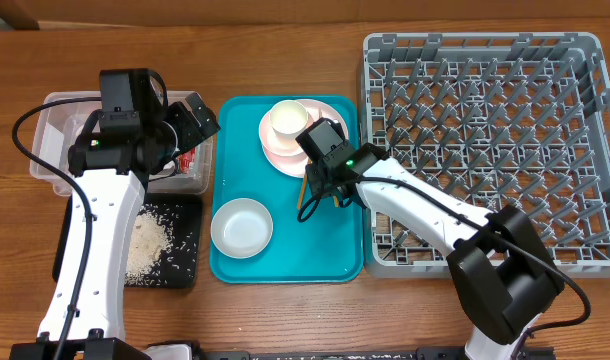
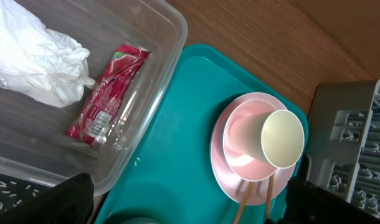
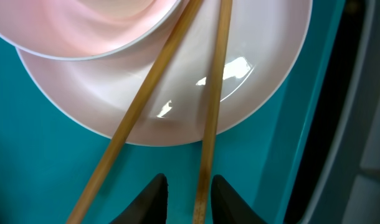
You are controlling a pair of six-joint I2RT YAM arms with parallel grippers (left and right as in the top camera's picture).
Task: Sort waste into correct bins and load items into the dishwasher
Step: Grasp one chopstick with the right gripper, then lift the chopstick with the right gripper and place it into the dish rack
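My right gripper [image 1: 321, 188] [image 3: 190, 190] hangs low over the teal serving tray [image 1: 285, 262], open by a narrow gap with one wooden chopstick [image 3: 210, 124] between its fingers. The other chopstick [image 3: 140, 99] lies to the left. Both rest against the pink plate [image 1: 332, 118] [image 3: 258, 81], which carries a pale bowl [image 2: 246, 146] and an upright white cup [image 1: 288, 118] [image 2: 282, 138]. A small white bowl [image 1: 242, 227] sits on the tray. My left gripper [image 1: 193, 120] [image 2: 190, 205] stands wide open and empty beside the clear tub [image 1: 55, 165] [image 2: 176, 28], which holds the tissue [image 2: 34, 62] and red wrapper [image 2: 106, 93].
Rice scraps [image 1: 145, 245] lie in the black tray [image 1: 182, 262] in front of the tub. The grey dish rack [image 1: 485, 130] [image 2: 358, 143] stands empty to the right of the teal tray. Cables run along both arms.
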